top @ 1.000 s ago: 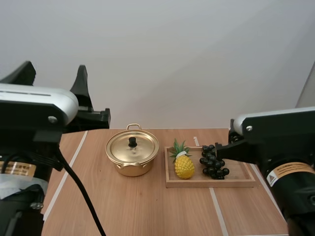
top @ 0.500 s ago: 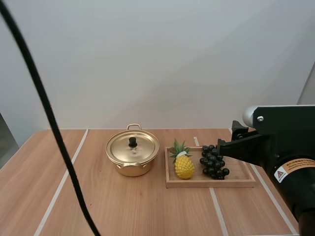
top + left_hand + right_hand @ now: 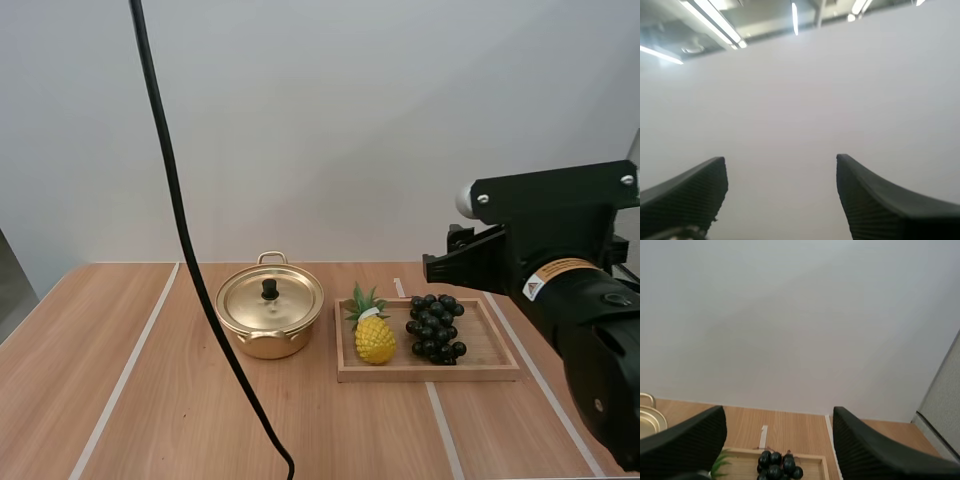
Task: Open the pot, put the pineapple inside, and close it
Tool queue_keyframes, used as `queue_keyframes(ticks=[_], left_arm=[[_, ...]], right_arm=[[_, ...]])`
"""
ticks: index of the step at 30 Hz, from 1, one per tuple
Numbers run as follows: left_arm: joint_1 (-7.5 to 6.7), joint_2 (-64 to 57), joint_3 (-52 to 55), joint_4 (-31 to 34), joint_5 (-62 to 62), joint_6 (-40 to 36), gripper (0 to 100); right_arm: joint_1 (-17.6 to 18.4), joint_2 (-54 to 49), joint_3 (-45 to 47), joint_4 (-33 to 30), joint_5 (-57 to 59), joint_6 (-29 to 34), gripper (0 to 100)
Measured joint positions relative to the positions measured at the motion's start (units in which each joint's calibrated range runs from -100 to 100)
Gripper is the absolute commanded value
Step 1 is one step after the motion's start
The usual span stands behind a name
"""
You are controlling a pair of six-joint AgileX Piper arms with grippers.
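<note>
lidded pot (image 3: 270, 312) beside wooden tray (image 3: 492, 346) with pineapple (image 3: 374, 337), grapes (image 3: 434, 328)

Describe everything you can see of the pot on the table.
The pot is small, round and shallow, gold-coloured and shiny like metal. Its lid is on, with a black knob at the middle. One loop handle shows at the far rim, another at the near side. It stands upright on the wooden table, left of the wooden tray and apart from it. Only the table touches it.
</note>
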Motion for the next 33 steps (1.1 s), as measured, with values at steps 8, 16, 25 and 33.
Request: queue_keyframes(ticks=[8,16,25,33], left_arm=[[0.0,13.62,-1.13,-15.76,44.43,18.15,100],[0.0,25.59,-1.13,-20.41,49.44,22.79,100],[0.0,35.43,-1.01,-19.04,49.68,23.19,100],[-0.81,42.36,5.09,-16.03,49.68,23.96,100]], right_arm=[[-1.21,0.79,0.0,0.0,6.02,-0.81,100],[-1.64,0.79,0.0,1.31,12.77,-1.08,100],[-3.36,0.79,0.0,1.41,14.24,-2.49,100],[-3.85,0.79,0.0,2.42,15.02,-3.18,100]])
